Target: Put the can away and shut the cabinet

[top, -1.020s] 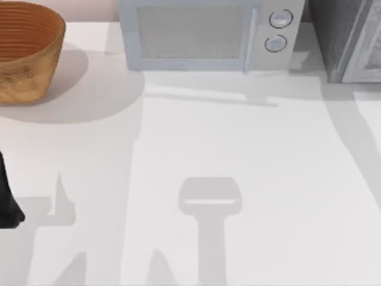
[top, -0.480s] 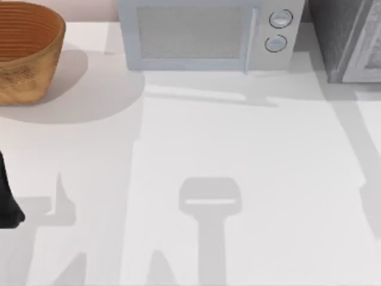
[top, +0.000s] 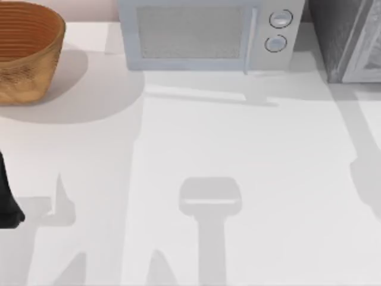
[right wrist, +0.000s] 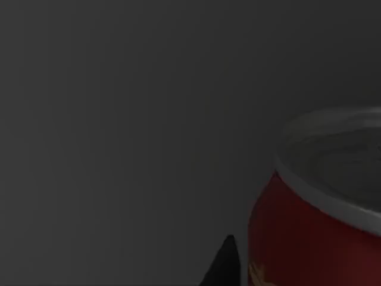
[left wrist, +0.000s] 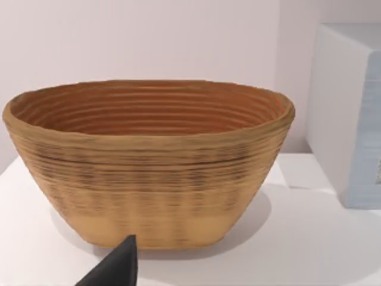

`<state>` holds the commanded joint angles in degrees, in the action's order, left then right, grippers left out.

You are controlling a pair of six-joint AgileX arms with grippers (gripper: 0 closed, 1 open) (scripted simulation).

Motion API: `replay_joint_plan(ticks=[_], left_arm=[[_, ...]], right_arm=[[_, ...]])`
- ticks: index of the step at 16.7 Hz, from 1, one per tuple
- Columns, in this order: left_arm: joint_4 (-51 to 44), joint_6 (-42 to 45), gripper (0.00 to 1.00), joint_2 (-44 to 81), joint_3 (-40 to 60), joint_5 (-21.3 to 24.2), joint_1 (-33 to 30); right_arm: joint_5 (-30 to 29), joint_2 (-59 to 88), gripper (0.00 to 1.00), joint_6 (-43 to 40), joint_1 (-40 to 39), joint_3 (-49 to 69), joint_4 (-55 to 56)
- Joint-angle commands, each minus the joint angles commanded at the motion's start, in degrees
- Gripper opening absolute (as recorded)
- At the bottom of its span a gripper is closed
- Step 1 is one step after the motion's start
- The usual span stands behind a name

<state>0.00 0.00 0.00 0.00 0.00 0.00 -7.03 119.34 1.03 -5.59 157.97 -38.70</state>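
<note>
**Can close to the right hand against a dark wall, left arm parked**

Where the right wrist view looks out, the can (right wrist: 318,208) stands upright close in front of the camera, red-sided with a yellow mark low on its label and a silver rim and top. Behind it is a flat dark grey surface. A dark fingertip (right wrist: 223,265) of the right hand rises just beside the can's wall; whether it touches the can, or whether the hand is spread or pressed together, I cannot tell.

From above, the white tabletop (top: 238,137) carries a woven basket (top: 27,50) at the far left, a pale microwave (top: 205,33) at the far middle with its door closed and two round knobs (top: 278,30) on its right, and the grey cabinet (top: 345,39) at the far right corner.

The left arm (top: 7,199) sits at the near left edge of the tabletop. Its wrist view faces the basket, with the microwave's side beyond it, and one dark fingertip (left wrist: 116,268) shows, so the left hand's state cannot be told either.
</note>
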Motion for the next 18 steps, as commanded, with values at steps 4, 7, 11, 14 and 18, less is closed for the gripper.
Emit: replay_joint_plan(ticks=[4, 7, 11, 14, 18], left_arm=[[0.0, 0.0, 1.0, 0.0, 0.0, 0.0, 0.0], [0.0, 0.0, 1.0, 0.0, 0.0, 0.0, 0.0], [0.0, 0.0, 1.0, 0.0, 0.0, 0.0, 0.0], [0.0, 0.0, 1.0, 0.0, 0.0, 0.0, 0.0], [0.0, 0.0, 1.0, 0.0, 0.0, 0.0, 0.0]], right_arm=[[0.0, 0.2, 0.0, 0.0, 0.0, 0.1, -0.1], [0.0, 0.2, 0.23, 0.0, 0.0, 0.1, -0.1], [0.0, 0.2, 0.53, 0.0, 0.0, 0.1, -0.1], [0.0, 0.2, 0.75, 0.0, 0.0, 0.1, -0.1], [0.0, 0.2, 1.0, 0.0, 0.0, 0.1, -0.1]])
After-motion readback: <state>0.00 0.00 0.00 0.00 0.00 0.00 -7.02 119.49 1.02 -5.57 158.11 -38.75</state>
